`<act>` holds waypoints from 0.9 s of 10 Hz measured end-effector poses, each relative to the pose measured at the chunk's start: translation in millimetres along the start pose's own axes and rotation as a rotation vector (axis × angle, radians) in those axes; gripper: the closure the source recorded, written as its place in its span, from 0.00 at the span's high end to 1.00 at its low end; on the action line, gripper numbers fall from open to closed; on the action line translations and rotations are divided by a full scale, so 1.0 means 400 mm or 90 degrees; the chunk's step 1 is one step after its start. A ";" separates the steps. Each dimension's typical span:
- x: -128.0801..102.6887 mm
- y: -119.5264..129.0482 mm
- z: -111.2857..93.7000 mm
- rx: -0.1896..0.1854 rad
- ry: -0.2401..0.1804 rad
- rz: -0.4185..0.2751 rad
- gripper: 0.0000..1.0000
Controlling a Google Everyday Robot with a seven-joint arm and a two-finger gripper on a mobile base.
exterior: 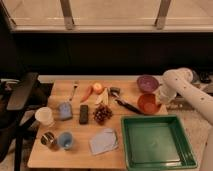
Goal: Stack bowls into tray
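Note:
The red-orange bowl (147, 104) sits on the wooden table just behind the green tray (131, 150), near the table's right edge. The purple bowl (147, 83) stands farther back, apart from it. My white arm reaches in from the right. Its gripper (159, 101) is down at the red-orange bowl's right rim and shut on that rim. The bowl still rests on the table. The tray holds nothing.
A black-handled utensil (125, 104) lies left of the red-orange bowl. Grapes (102, 114), a banana (103, 97), a carrot (86, 93), a remote (84, 114), a blue sponge (65, 110), a white cup (44, 116), a blue cup (65, 140) and a blue cloth (104, 141) fill the left half. A black chair (20, 97) stands at the left.

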 end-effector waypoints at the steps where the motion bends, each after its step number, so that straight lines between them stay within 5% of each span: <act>1: -0.022 -0.005 -0.027 -0.001 -0.012 0.005 0.00; 2: -0.035 -0.013 -0.042 -0.005 -0.014 0.008 0.00; 6: -0.150 -0.050 -0.129 -0.084 -0.019 0.096 0.00; 9: -0.183 -0.056 -0.187 -0.117 -0.046 0.134 0.00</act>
